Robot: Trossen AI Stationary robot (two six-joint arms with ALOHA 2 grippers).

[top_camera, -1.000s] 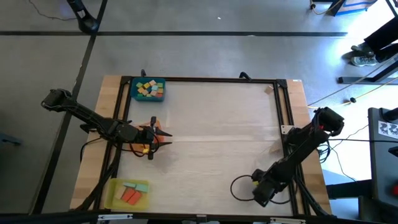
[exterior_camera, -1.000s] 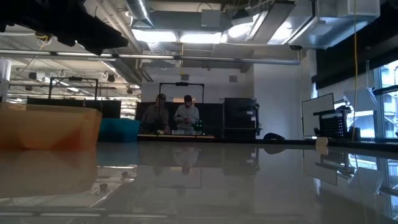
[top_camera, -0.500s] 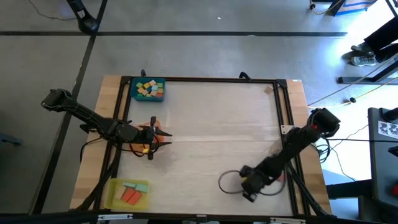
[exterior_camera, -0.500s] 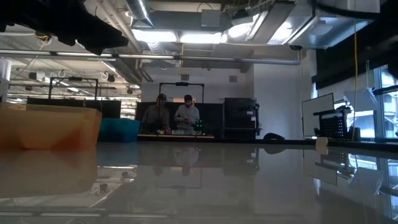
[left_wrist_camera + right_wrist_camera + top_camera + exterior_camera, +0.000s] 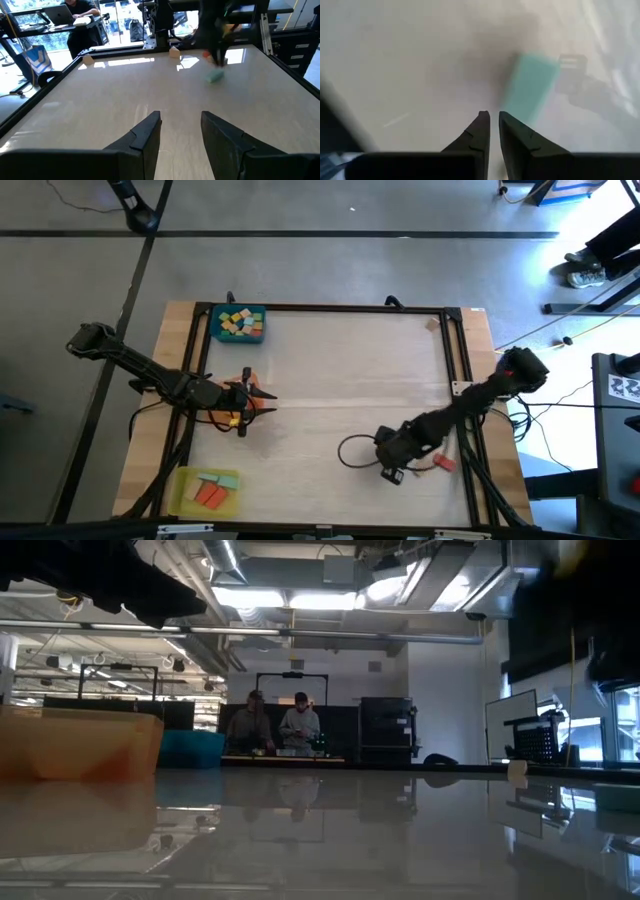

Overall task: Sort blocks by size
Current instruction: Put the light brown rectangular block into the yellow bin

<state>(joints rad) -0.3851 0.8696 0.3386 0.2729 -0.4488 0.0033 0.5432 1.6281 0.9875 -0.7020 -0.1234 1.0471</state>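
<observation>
The blocks mostly sit in a blue tray at the desk's far left corner, and more lie in a yellow tray at the near left. One teal block is held over the desk near the right side (it looks blurry). My right gripper is just over it, fingers nearly together and holding it. My left gripper waits by the left edge, fingers partly apart and empty.
</observation>
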